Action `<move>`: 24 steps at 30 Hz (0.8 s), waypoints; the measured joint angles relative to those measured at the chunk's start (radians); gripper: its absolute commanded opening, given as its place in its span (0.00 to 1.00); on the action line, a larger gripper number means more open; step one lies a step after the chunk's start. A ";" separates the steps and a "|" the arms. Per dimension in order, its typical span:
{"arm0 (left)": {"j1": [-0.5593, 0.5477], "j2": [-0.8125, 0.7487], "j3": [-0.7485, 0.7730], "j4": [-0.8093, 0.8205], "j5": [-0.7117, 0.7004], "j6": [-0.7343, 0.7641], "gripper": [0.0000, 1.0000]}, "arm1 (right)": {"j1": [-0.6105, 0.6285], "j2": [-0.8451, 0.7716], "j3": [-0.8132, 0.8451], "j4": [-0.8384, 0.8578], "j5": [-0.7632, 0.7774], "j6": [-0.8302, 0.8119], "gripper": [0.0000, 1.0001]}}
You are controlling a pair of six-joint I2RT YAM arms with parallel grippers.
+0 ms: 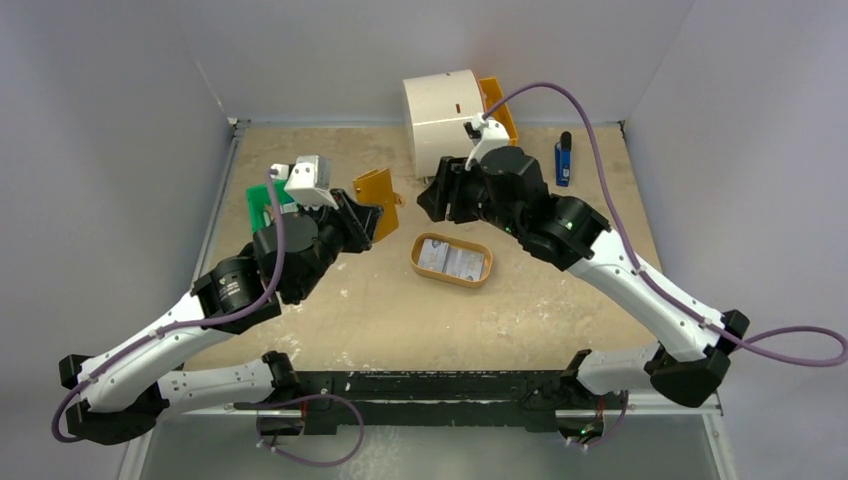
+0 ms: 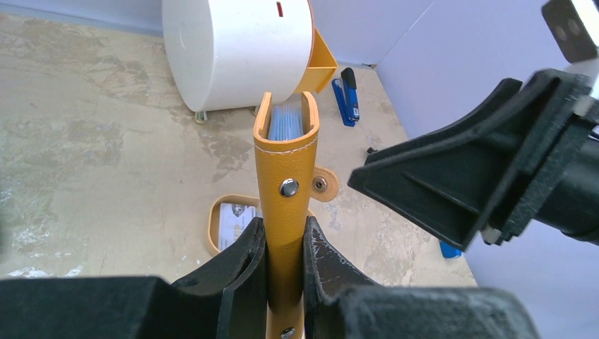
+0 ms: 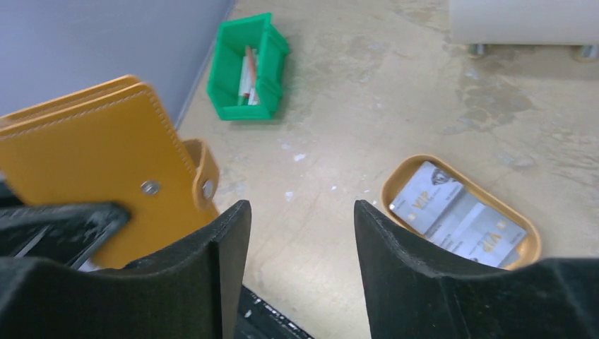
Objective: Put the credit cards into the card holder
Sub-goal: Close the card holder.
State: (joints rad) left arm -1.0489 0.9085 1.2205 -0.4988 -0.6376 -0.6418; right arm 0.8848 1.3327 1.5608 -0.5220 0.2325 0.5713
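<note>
My left gripper (image 2: 285, 244) is shut on the orange-tan card holder (image 2: 286, 169), holding it on edge above the table with its mouth facing away and its snap tab out to one side. Pale bluish edges (image 2: 286, 119) show inside that mouth. In the top view the card holder (image 1: 377, 192) hangs at the left gripper (image 1: 362, 215), left of the oval tray. Pale grey credit cards (image 3: 455, 212) lie in the tan tray (image 3: 395, 182). My right gripper (image 3: 302, 212) is open and empty, just right of the card holder (image 3: 99, 155) and above bare table.
The tan tray (image 1: 418, 262) sits mid-table. A white round cabinet (image 1: 442, 108) with an orange drawer stands at the back. A blue stapler (image 1: 563, 160) lies to its right. A green bin (image 3: 247, 67) with sticks sits at the back left, near the wall.
</note>
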 measured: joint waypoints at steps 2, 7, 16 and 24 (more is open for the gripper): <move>0.000 0.000 0.006 -0.003 0.000 0.000 0.00 | -0.010 -0.038 -0.041 0.040 -0.050 -0.006 0.63; 0.000 0.000 0.017 -0.006 0.000 0.000 0.00 | -0.042 -0.089 -0.079 0.190 -0.233 -0.010 0.66; 0.000 -0.001 0.021 -0.007 0.000 0.000 0.00 | -0.048 -0.027 -0.071 0.265 -0.383 -0.002 0.45; 0.000 -0.002 0.022 -0.007 0.000 0.000 0.00 | -0.065 0.016 -0.071 0.245 -0.386 0.014 0.28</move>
State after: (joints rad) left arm -1.0489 0.9070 1.2423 -0.5056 -0.6373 -0.6418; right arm 0.8200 1.3491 1.4902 -0.2771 -0.1535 0.5858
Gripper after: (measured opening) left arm 0.163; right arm 0.350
